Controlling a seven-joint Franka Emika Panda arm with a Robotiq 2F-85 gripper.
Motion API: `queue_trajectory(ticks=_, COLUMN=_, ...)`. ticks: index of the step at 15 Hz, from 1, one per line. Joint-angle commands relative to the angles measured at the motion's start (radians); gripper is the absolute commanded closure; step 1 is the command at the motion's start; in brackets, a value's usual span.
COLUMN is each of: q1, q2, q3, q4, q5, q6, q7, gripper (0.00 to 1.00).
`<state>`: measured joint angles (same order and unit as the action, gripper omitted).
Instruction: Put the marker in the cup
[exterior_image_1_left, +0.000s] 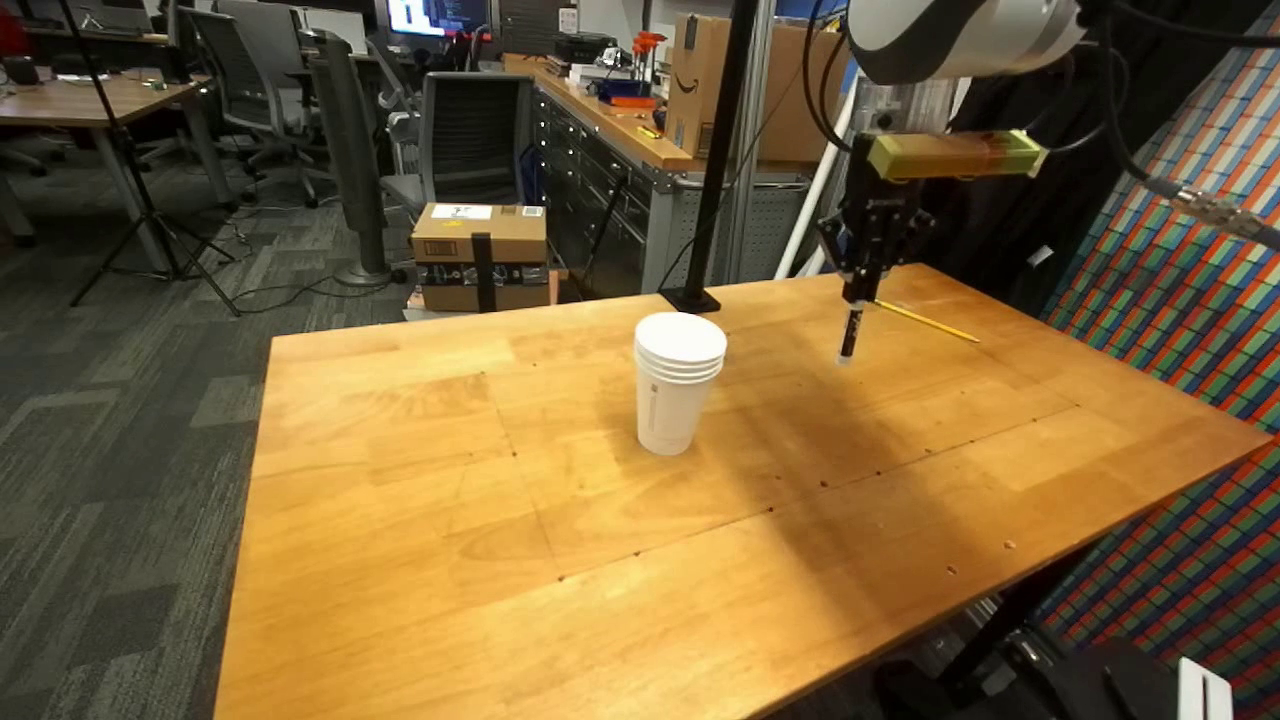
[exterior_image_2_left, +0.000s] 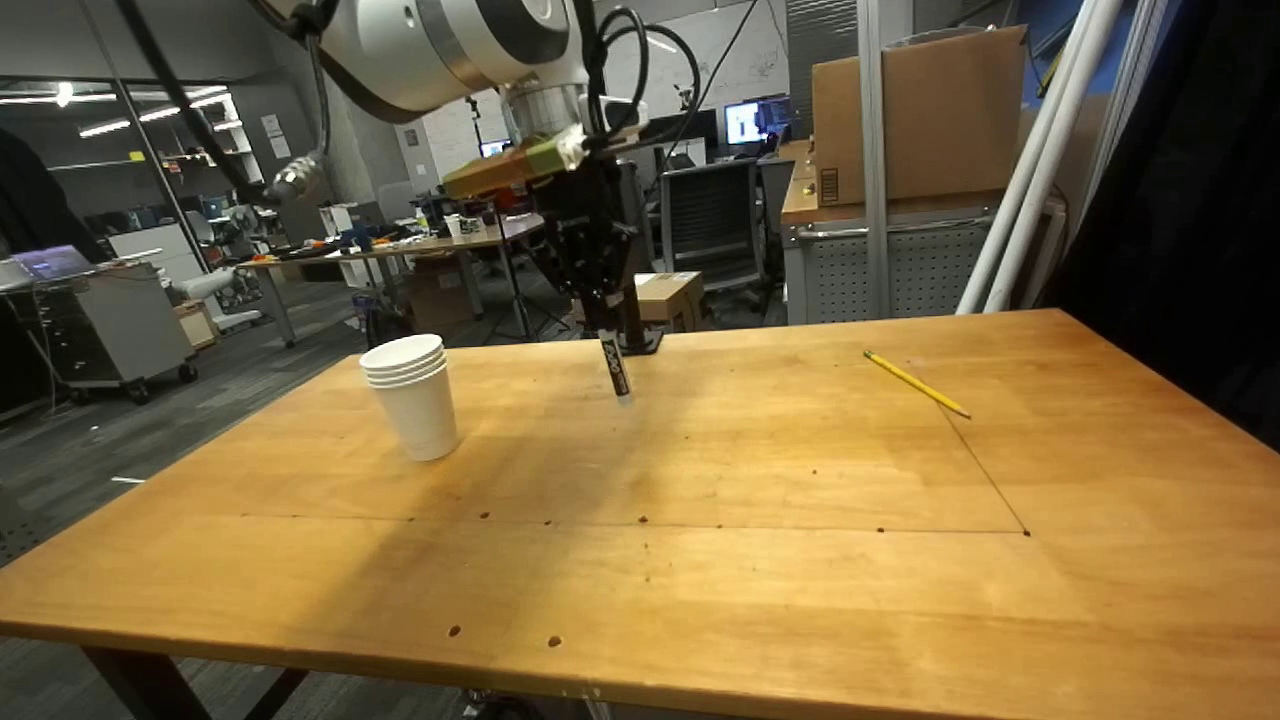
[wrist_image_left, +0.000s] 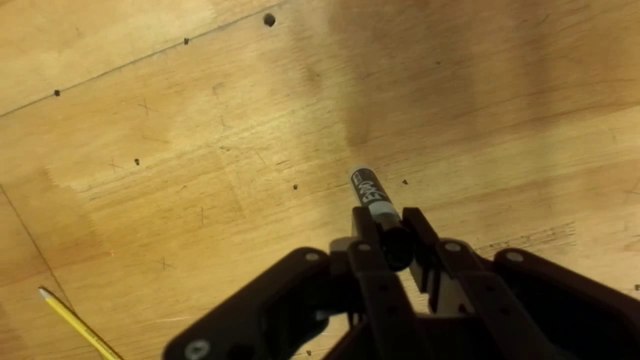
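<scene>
Pictured beyond a butcher-block table (exterior_image_1_left: 400, 520): gray carpet tiles (exterior_image_1_left: 120, 400), a mesh-backed office chair (exterior_image_1_left: 475, 135), a black-drawered workbench (exterior_image_1_left: 570, 135), a lit monitor (exterior_image_1_left: 437, 15) and bright strip lights (exterior_image_2_left: 160, 113).

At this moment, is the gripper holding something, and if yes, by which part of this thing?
Yes, the gripper holds the marker by its dark upper end; the labelled part and the pale tip stick out below.

smooth wood tbl (exterior_image_1_left: 400, 560) w/ slight sheen, matt paper-look cups (exterior_image_1_left: 670, 410), plastic-look marker (wrist_image_left: 369, 187), matt fingers (wrist_image_left: 422, 235), cardboard bx (exterior_image_2_left: 950, 120)
</scene>
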<state>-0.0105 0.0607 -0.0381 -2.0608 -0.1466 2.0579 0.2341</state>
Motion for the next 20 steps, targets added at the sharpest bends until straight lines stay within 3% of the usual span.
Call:
queue_trajectory(ticks=1, q1=0.036, q2=-0.062, q3=0.037, q4=0.055, q5=-0.03, q6=-0.137, q7=0.106, gripper=0.91)
queue_trajectory(ticks=12, q1=0.141, q2=-0.073, q3=0.193, q4=0.258, q5=-0.094, q6=-0.363, q7=0.347, gripper=0.91)
queue_trajectory(ticks=20, q1=0.195, q2=-0.017, q3=0.237, q4=0.376, q5=-0.056, q6=-0.431, q7=0.482, gripper=0.91)
